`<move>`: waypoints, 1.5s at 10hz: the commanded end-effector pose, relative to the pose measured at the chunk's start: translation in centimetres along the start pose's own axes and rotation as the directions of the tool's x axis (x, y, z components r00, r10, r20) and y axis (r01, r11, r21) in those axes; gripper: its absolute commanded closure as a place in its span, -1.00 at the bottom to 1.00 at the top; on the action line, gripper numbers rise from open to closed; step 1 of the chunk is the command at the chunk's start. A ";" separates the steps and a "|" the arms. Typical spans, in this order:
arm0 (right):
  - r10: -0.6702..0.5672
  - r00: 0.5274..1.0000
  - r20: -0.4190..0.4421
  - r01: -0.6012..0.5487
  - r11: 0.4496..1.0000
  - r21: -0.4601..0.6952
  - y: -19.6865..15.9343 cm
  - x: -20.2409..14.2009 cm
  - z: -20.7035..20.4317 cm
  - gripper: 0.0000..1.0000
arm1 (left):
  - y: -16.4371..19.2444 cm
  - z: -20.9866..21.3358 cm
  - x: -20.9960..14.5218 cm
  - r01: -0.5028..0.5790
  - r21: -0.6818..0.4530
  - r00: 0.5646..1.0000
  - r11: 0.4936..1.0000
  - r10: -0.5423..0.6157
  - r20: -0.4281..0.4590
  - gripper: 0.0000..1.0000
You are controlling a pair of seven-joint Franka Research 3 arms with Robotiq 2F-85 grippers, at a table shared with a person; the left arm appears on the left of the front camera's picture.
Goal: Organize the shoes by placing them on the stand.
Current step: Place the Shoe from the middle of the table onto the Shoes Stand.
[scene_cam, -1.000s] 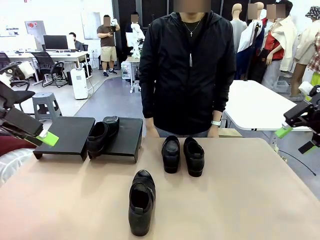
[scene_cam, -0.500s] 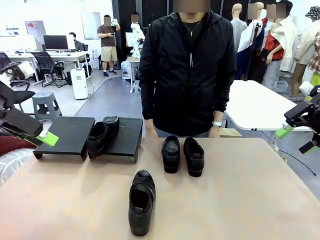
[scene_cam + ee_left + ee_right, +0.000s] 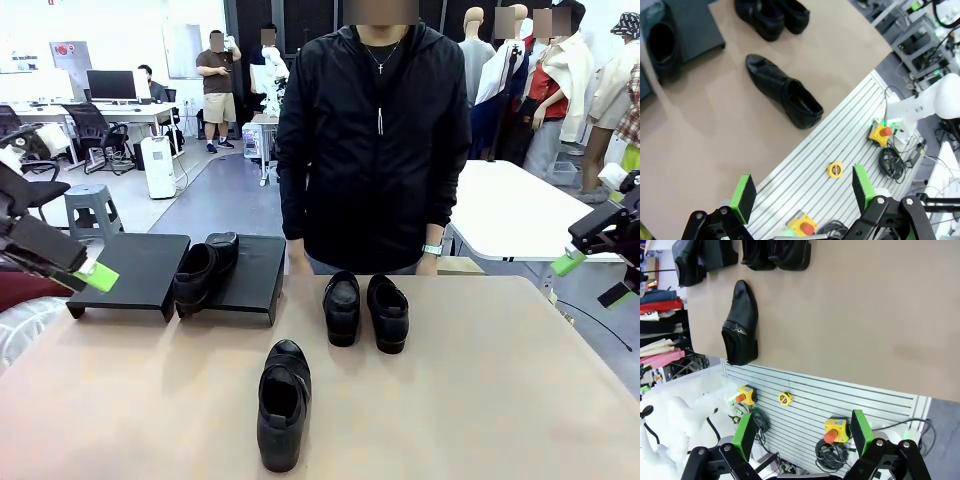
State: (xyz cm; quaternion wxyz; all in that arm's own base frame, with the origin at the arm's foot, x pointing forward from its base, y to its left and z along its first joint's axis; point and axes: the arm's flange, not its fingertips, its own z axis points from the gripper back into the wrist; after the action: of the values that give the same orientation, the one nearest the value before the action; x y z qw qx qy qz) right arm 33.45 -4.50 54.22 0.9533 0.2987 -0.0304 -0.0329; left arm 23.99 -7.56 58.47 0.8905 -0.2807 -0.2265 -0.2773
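Observation:
The black stand [image 3: 135, 262] sits at the table's far left as two low platforms, and one black shoe [image 3: 200, 272] rests on the left side of the right one. Two loafers [image 3: 364, 308] stand side by side in front of the person. A higher-cut shoe [image 3: 282, 403] lies alone near the front edge. My left gripper [image 3: 90, 272] hovers open beside the stand's left end. My right gripper [image 3: 592, 279] hangs open off the table's right side. The left wrist view has open fingers [image 3: 743, 197] over the table's edge and the lone shoe [image 3: 785, 92] beyond. The right wrist view also shows that shoe [image 3: 740, 325].
A person in a black jacket [image 3: 375, 140] stands at the far edge, hands [image 3: 430, 262] low by the table. Below the table's near edge is a slatted rack with emergency-stop buttons [image 3: 881, 134] and a yellow tape measure [image 3: 835, 170]. A white table [image 3: 520, 215] stands behind right.

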 end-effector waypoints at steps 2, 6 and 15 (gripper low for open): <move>-0.011 1.000 -0.005 0.011 1.000 0.016 0.1 0.1 0.4 -1.00 | -6.0 -8.3 6.7 -0.041 0.133 0.972 0.990 0.070 -0.223 -1.00; -0.011 1.000 -0.005 0.011 1.000 0.016 0.1 0.1 0.4 -1.00 | -7.4 -20.6 6.3 -0.218 0.492 0.917 0.843 0.349 -0.192 -1.00; -0.011 1.000 -0.005 0.011 1.000 0.016 0.1 0.1 0.4 -1.00 | -4.9 -27.4 4.8 -0.282 0.511 0.903 0.812 0.404 -0.145 -1.00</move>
State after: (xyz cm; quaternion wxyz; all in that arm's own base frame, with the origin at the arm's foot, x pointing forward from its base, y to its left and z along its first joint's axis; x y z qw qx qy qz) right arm 33.46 -4.58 54.27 0.9532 0.2989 -0.0309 -0.0335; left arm 30.21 -29.11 44.25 0.9883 -0.0402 -0.1229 -0.0803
